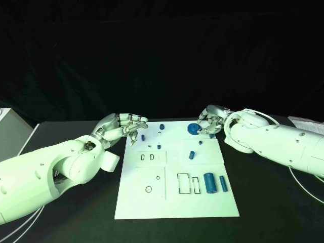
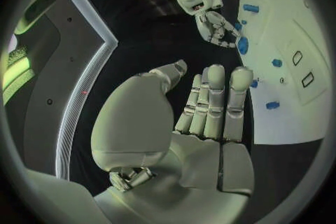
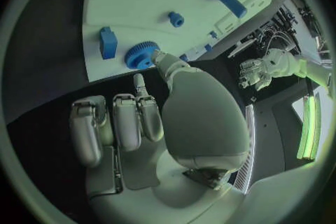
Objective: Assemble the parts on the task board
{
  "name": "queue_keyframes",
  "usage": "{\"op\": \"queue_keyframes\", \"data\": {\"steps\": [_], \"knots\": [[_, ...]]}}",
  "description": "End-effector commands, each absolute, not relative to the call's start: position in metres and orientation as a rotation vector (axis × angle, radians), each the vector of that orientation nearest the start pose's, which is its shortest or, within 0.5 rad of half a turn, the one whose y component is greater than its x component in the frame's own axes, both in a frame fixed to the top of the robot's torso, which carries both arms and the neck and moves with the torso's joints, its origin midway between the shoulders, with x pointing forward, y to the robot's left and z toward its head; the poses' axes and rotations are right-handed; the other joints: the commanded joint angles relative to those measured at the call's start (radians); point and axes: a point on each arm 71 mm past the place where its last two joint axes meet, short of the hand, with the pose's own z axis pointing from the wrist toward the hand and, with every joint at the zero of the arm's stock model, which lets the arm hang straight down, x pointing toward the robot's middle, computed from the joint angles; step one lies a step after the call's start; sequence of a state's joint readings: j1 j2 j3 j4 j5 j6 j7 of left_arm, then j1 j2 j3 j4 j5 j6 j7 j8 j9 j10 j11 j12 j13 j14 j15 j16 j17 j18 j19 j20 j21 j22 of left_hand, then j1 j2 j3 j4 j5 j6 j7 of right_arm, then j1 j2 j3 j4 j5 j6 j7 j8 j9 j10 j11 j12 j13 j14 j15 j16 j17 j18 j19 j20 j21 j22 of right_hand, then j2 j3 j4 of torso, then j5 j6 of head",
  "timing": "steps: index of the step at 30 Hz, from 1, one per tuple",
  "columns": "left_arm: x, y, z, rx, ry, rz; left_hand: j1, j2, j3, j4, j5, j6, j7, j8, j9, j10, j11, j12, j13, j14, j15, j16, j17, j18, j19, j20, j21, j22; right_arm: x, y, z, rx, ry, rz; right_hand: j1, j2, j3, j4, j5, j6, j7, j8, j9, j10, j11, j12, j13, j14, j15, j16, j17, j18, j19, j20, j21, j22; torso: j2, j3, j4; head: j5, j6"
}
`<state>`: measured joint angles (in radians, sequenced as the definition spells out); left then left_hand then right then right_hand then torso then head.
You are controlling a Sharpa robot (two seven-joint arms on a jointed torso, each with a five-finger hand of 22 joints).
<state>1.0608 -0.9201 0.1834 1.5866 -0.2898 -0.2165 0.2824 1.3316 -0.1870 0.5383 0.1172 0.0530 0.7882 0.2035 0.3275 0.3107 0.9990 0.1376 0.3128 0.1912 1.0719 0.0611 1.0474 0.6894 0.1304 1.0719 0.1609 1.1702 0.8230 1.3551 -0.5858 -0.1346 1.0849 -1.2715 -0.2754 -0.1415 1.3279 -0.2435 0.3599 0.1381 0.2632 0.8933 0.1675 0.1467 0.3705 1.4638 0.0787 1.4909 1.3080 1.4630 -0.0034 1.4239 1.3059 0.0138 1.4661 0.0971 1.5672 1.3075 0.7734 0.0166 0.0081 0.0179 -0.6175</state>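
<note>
Lit from above with a greenish wash; brightest on the flat white rectangular task board (image 1: 176, 197) and the two glossy white arms, with soft glare along their curved shells. Fell off fast to near-black over the matte black desk (image 1: 279, 212) and the backdrop behind. Cast only faint shadows beside the small blue plastic parts. Bent straight edges strongly toward the rims of both wrist circles, softened there and ringed by dark vignette.

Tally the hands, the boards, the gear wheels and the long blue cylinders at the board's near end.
Hands: 2, left hand and right hand
Task board: 1
Blue gear: 1
Long blue cylinders: 2
Total: 6
</note>
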Motion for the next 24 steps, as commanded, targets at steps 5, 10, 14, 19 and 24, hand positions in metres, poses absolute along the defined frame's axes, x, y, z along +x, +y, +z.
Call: {"op": "queue_keyframes", "data": {"steps": [5, 10, 14, 19, 24], "knots": [[0.4772, 0.2218, -0.1577, -0.888, 1.499, -1.585, 0.004, 0.0, 0.003, -0.003, -0.004, -0.007, 0.009, 0.0, 0.001, 0.001, 0.002, -0.004, -0.002, 0.002, 0.004, -0.005, -0.002, 0.02, -0.007, 0.0, -0.003, 0.0, 0.5793, -0.1992, -0.1619, -0.01, 1.692, 0.441, -0.001, 0.009, -0.008, 0.004, -0.011, -0.011, 0.001, 0.003, -0.002, 0.023, 0.004, 0.007, 0.166, 0.049, 0.008, 0.003, -0.001, -0.014, 0.105, 0.01, 0.004, 0.263, 0.0, 0.0011, -0.0012, 0.005, -0.005], [0.477, 0.2217, -0.1577, -0.888, 1.5, -1.584, 0.004, 0.0, 0.003, -0.003, -0.004, -0.007, 0.009, 0.0, 0.001, 0.001, 0.002, -0.004, -0.002, 0.002, 0.004, -0.005, -0.002, 0.02, -0.007, 0.0, -0.003, 0.0, 0.5801, -0.1962, -0.162, -0.005, 1.684, 0.438, -0.002, 0.01, -0.009, 0.005, -0.012, -0.012, 0.001, 0.003, -0.002, 0.022, 0.004, 0.007, 0.166, 0.049, 0.008, 0.002, -0.002, -0.014, 0.105, 0.01, 0.004, 0.263, 0.0, 0.0015, -0.0023, 0.006, -0.007], [0.4769, 0.2217, -0.1577, -0.888, 1.5, -1.584, 0.004, 0.0, 0.003, -0.003, -0.004, -0.007, 0.009, 0.0, 0.001, 0.001, 0.002, -0.004, -0.002, 0.002, 0.004, -0.005, -0.002, 0.02, -0.007, 0.0, -0.003, 0.0, 0.5812, -0.1955, -0.1619, 0.0, 1.679, 0.435, -0.002, 0.011, -0.01, 0.006, -0.013, -0.013, 0.002, 0.002, -0.003, 0.021, 0.005, 0.006, 0.165, 0.049, 0.008, 0.002, -0.001, -0.014, 0.105, 0.011, 0.004, 0.263, 0.0, 0.0009, -0.001, 0.005, -0.009], [0.477, 0.2215, -0.1578, -0.887, 1.501, -1.585, 0.004, 0.0, 0.003, -0.003, -0.004, -0.007, 0.009, 0.0, 0.001, 0.001, 0.002, -0.004, -0.002, 0.002, 0.004, -0.005, -0.002, 0.02, -0.007, 0.0, -0.003, 0.0, 0.5833, -0.1937, -0.1622, 0.006, 1.673, 0.429, -0.002, 0.015, -0.009, 0.008, -0.014, -0.015, 0.002, 0.002, -0.003, 0.021, 0.005, 0.006, 0.165, 0.047, 0.009, 0.0, -0.005, -0.014, 0.105, 0.011, 0.004, 0.263, 0.001, 0.0018, 0.0002, 0.006, -0.01], [0.4771, 0.2217, -0.158, -0.887, 1.502, -1.584, 0.004, 0.0, 0.003, -0.003, -0.004, -0.007, 0.009, 0.0, 0.001, 0.001, 0.002, -0.004, -0.002, 0.002, 0.004, -0.005, -0.002, 0.02, -0.007, 0.0, -0.003, 0.0, 0.5853, -0.1936, -0.1626, 0.014, 1.666, 0.421, -0.002, 0.017, -0.009, 0.009, -0.014, -0.016, 0.003, 0.002, -0.003, 0.02, 0.006, 0.006, 0.164, 0.047, 0.009, -0.001, -0.007, -0.014, 0.105, 0.011, 0.004, 0.263, 0.0, 0.0018, 0.0001, 0.01, -0.013]]}}
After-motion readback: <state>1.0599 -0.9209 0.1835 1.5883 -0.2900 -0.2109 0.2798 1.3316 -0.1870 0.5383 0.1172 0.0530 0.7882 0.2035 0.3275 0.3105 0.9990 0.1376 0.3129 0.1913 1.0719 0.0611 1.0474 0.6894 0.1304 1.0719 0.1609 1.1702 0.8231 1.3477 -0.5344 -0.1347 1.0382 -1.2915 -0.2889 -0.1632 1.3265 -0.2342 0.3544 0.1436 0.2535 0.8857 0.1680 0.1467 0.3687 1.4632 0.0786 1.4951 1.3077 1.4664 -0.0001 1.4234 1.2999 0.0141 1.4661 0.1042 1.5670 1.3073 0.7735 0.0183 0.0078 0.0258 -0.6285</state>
